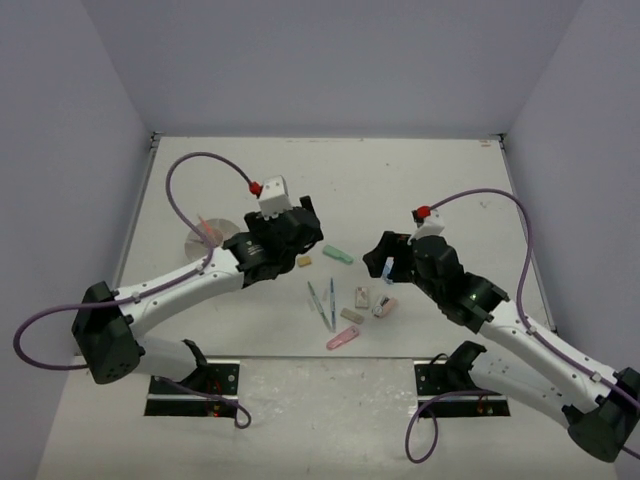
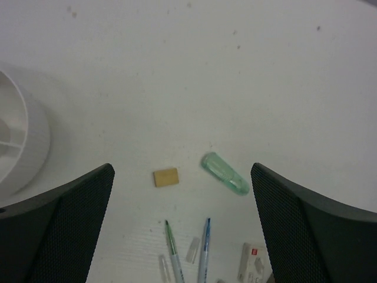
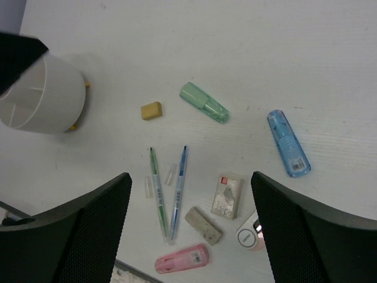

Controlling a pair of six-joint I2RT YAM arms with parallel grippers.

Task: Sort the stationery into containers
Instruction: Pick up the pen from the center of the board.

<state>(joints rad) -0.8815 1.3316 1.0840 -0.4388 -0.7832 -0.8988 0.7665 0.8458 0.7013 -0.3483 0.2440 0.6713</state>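
One round white holder point(image 1: 203, 236), split inside by partitions, stands on the table point(image 1: 400, 180), with the stationery scattered to its right in the top view. Closest to the holder lies a tan eraser point(image 3: 151, 110), and just beyond it, farther from the holder, a green marker point(image 3: 204, 102). A blue marker point(image 3: 288, 142) lies farther out again, apart from the green one.

Right of the holder and toward the near edge, a green pen point(image 3: 158, 194) and a blue pen point(image 3: 178, 193) lie almost parallel, with two clear caps point(image 3: 148, 187) next to them. Beyond the pens, away from the holder, are a white boxed eraser point(image 3: 227, 196), a grey eraser point(image 3: 204, 225) and a pink-and-white item point(image 3: 252, 231) too cropped to identify. A pink marker point(image 3: 182, 259) lies nearest the table's front edge.

The left gripper point(image 2: 181, 171) hangs just right of the holder, over the tan eraser; its fingers point(image 2: 70, 224) are spread wide and hold nothing. The right gripper point(image 3: 190, 177) sits on the far side of the scatter from the holder. It is likewise spread and empty, and covers part of the blue marker in the top view.
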